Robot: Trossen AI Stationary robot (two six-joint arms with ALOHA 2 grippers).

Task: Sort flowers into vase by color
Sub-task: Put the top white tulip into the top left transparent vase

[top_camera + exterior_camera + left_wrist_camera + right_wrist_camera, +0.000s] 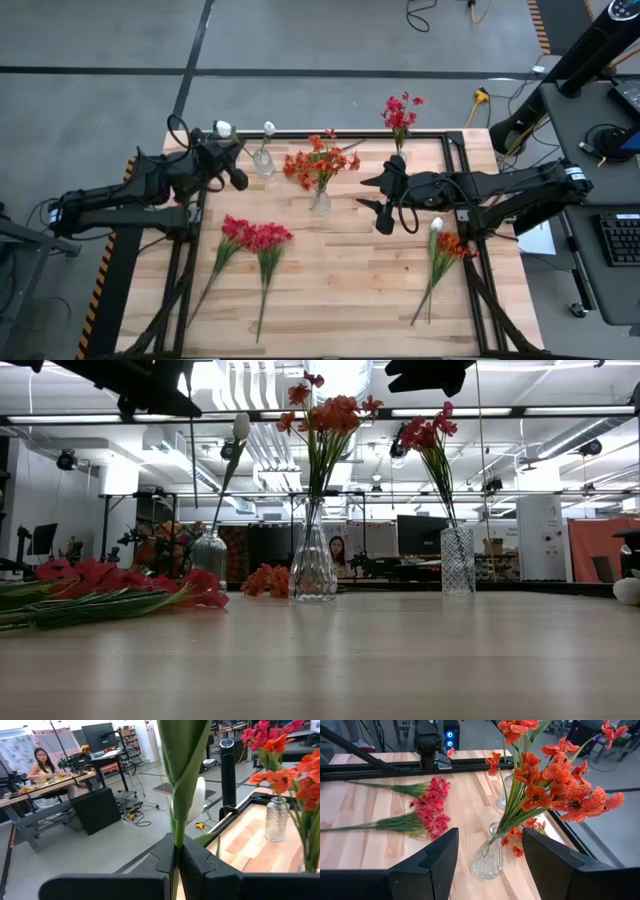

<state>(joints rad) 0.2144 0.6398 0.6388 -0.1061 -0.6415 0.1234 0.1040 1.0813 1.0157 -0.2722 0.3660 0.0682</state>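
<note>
The left tool (176,865) is pinching a white flower (192,800) by its stem above the small vase (263,162); a slip could be tipping it. The right tool (490,855) is hanging spread.

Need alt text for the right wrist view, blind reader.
Open right end effector faces a clear vase of orange flowers on the wooden table. Two crimson sprays lie flat beyond it.

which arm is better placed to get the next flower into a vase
Left. The left gripper has its jaws shut on a white flower's stem, right by the small vase. The right gripper hangs open and empty before the orange bouquet vase.
</note>
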